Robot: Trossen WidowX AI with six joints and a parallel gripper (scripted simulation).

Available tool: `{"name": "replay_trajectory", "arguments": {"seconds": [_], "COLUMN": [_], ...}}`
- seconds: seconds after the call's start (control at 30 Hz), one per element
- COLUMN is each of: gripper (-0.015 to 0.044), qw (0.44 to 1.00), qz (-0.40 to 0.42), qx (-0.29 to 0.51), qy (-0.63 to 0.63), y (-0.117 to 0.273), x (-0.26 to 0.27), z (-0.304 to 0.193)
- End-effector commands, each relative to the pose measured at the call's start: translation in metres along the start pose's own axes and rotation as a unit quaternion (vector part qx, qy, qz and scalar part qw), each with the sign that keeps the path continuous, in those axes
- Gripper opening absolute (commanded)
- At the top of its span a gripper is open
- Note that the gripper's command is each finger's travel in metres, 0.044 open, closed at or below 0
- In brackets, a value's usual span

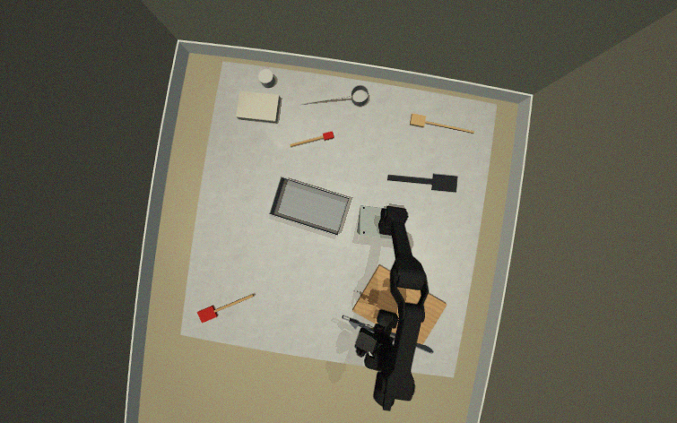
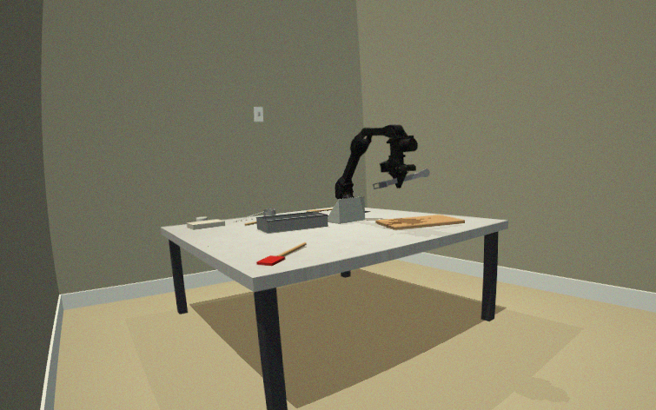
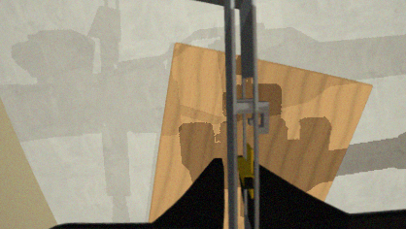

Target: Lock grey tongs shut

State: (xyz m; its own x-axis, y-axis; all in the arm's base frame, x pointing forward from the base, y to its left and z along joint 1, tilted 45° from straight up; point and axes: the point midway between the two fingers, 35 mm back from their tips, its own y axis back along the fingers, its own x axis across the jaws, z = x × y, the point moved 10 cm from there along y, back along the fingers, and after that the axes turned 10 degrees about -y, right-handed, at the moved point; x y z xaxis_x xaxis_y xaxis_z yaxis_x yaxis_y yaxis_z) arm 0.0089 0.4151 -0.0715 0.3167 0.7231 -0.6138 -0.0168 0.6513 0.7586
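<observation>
My gripper (image 2: 399,184) (image 3: 230,166) is shut on the grey tongs (image 1: 352,319) (image 2: 422,175) (image 3: 231,87) and holds them in the air, well above the table. The two arms of the tongs lie close together, nearly parallel, in the wrist view. In the exterior view the tongs slant slightly, with the rounded end higher than the square end. The wooden board (image 1: 434,309) (image 2: 447,220) (image 3: 194,63) lies flat below, with nothing on it but shadow. The arm hides the middle of the tongs in the top view. The lock inside the hinge can be seen in the wrist view.
The empty roasting tin (image 1: 309,205) (image 2: 292,222) stands beside the arm's grey base (image 1: 369,220) (image 2: 346,211). A red spatula (image 1: 207,314) (image 2: 270,260) lies near the table's front left edge. A black spatula (image 1: 444,183), a sieve (image 1: 360,96) and a cream block (image 1: 258,106) lie farther back.
</observation>
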Motion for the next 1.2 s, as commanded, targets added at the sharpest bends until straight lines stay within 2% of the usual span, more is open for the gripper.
{"name": "replay_trajectory", "arguments": {"seconds": [0.0, 0.57, 0.97, 1.17], "gripper": [-0.0150, -0.0150, -0.0150, -0.0150], "qw": [0.999, 0.973, 0.971, 0.969], "qz": [0.005, -0.014, -0.015, -0.013], "qx": [0.005, -0.001, -0.001, 0.034], "qy": [-0.045, -0.231, -0.238, -0.245], "y": [0.004, -0.016, -0.018, -0.022], "x": [-0.007, -0.046, -0.048, -0.043], "z": [-0.027, -0.131, -0.135, -0.131]}}
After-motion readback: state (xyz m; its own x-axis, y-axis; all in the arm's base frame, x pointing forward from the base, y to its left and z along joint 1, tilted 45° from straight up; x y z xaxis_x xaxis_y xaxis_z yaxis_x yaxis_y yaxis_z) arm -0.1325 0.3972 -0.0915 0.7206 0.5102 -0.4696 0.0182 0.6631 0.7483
